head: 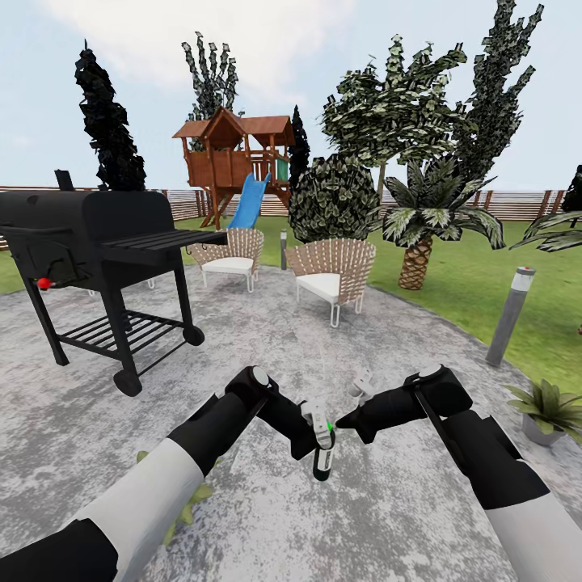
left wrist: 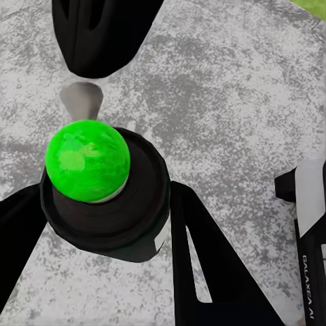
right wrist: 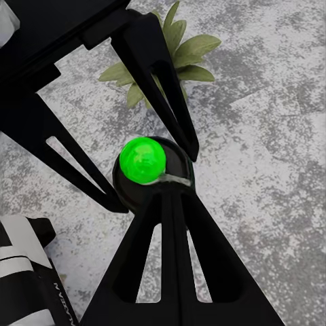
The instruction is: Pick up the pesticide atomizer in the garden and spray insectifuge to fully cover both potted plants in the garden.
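Observation:
The pesticide atomizer point(head: 322, 461) hangs upright above the grey patio, its body dark and a green dot glowing on its white head. My left gripper point(head: 322, 449) is shut on the body; in the left wrist view its fingers point(left wrist: 204, 265) flank the atomizer point(left wrist: 109, 217) from both sides. My right gripper point(head: 343, 419) is shut, and its tip point(right wrist: 173, 189) touches the atomizer's head point(right wrist: 143, 160) beside the green dot. One potted plant point(head: 549, 409) stands at the patio's right edge. Another potted plant point(head: 190, 495) lies partly hidden under my left forearm and also appears beyond the atomizer point(right wrist: 170, 61).
A black grill point(head: 105, 242) stands at the left. Two wicker chairs point(head: 230, 255) point(head: 333, 273) sit at the patio's far side. A grey lamp post point(head: 511, 315) rises at the right edge, near a palm point(head: 420, 234). A wooden playhouse with slide point(head: 234, 162) and fence lie beyond.

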